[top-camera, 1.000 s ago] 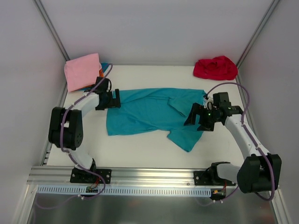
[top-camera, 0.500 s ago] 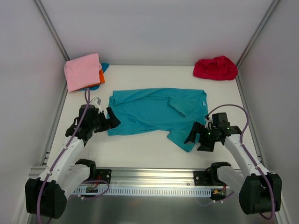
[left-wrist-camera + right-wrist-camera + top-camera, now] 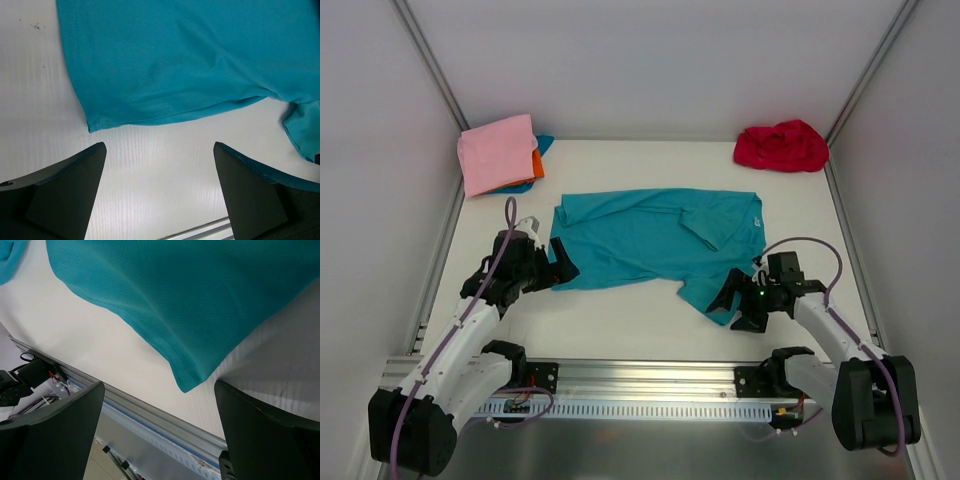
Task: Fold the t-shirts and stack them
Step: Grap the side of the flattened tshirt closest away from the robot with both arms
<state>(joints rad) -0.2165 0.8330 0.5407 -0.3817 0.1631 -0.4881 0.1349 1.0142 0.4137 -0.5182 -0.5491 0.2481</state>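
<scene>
A teal t-shirt point(image 3: 650, 240) lies partly folded across the middle of the table, with one corner hanging toward the front. My left gripper point(image 3: 560, 268) is open and empty just left of the shirt's near left corner point(image 3: 92, 125). My right gripper point(image 3: 735, 300) is open and empty beside the shirt's near right corner point(image 3: 187, 382). A crumpled red t-shirt point(image 3: 782, 146) lies at the back right. A folded pink t-shirt point(image 3: 498, 152) tops a stack at the back left.
Orange and blue folded shirts point(image 3: 537, 160) peek from under the pink one. The metal rail point(image 3: 640, 380) runs along the table's front edge, also seen in the right wrist view point(image 3: 150, 415). White walls enclose the table.
Both arms have pulled back from the shirt's sides to its near corners. The left gripper went from the back left to the near left, the right gripper down toward the front corner.
</scene>
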